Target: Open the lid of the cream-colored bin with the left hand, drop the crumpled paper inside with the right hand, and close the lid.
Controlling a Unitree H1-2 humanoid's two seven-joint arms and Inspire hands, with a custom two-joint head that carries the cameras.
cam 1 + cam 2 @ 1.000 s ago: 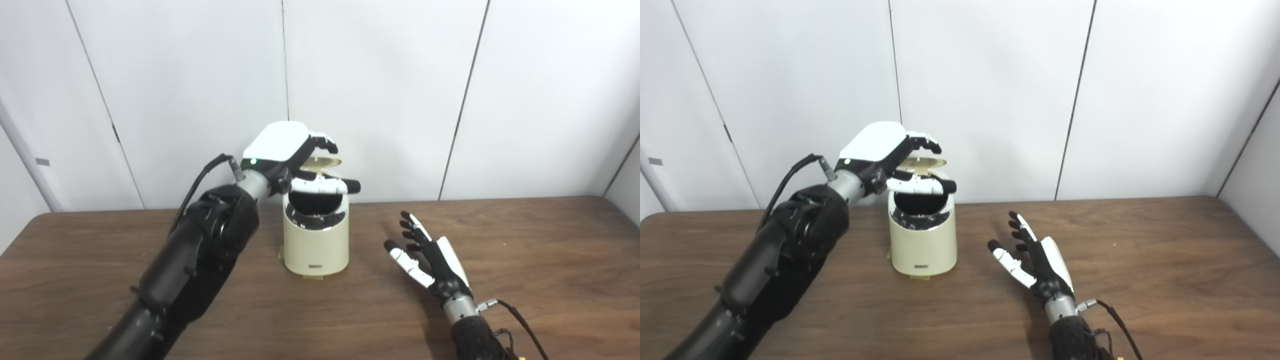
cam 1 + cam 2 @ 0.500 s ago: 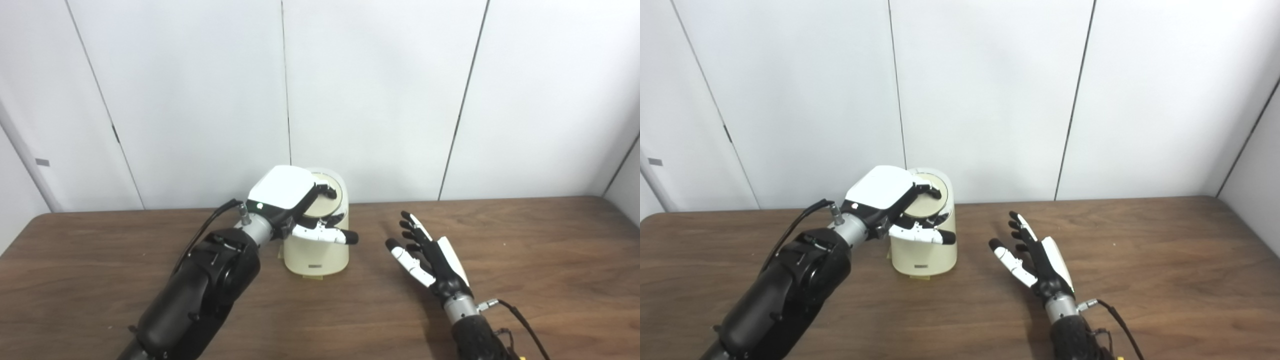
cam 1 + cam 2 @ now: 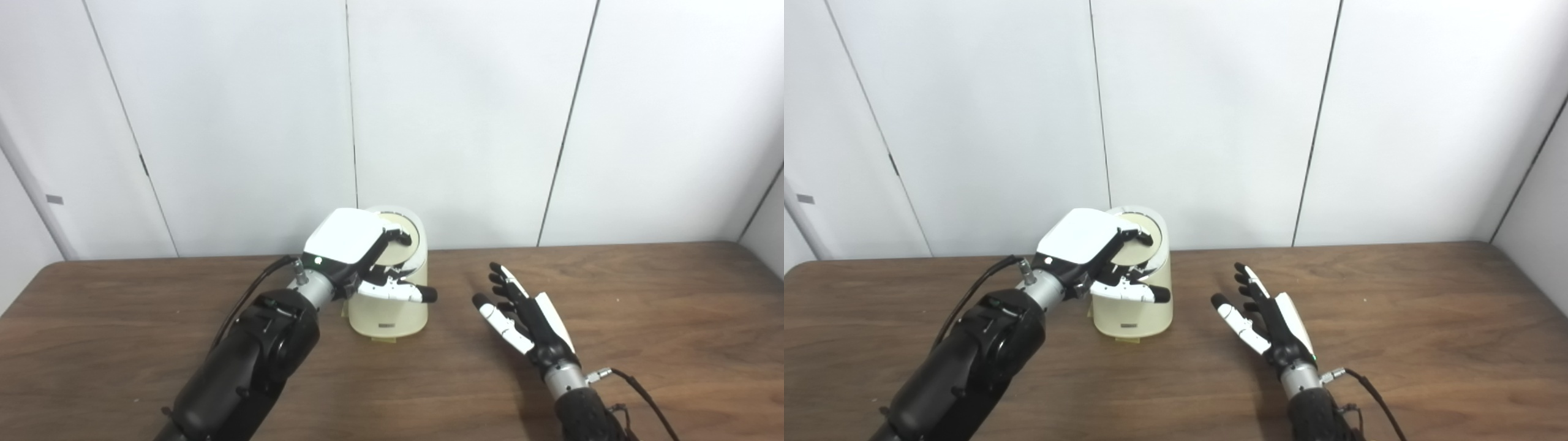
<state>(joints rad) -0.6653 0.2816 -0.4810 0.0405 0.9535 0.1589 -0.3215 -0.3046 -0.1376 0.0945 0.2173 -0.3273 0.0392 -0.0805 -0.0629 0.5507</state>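
Note:
The cream-colored bin (image 3: 387, 316) stands on the brown table (image 3: 643, 306), near the back wall. Its round lid (image 3: 405, 224) lies flat and closed. My left hand (image 3: 348, 237) rests on top of the bin, with its fingers (image 3: 397, 234) on the lid and its thumb stretched across the bin's front; it grips nothing. My right hand (image 3: 525, 315) is open and empty, fingers spread, just above the table to the right of the bin. No crumpled paper is in view.
White wall panels (image 3: 465, 110) stand close behind the bin. Cables run from both wrists; the right one (image 3: 643, 398) trails toward the bottom edge. Bare table (image 3: 1427, 343) lies to the right and in front.
One second ago my left hand held the lid raised and the bin was open. The hand came down with the lid, which is now closed. My right hand has barely moved.

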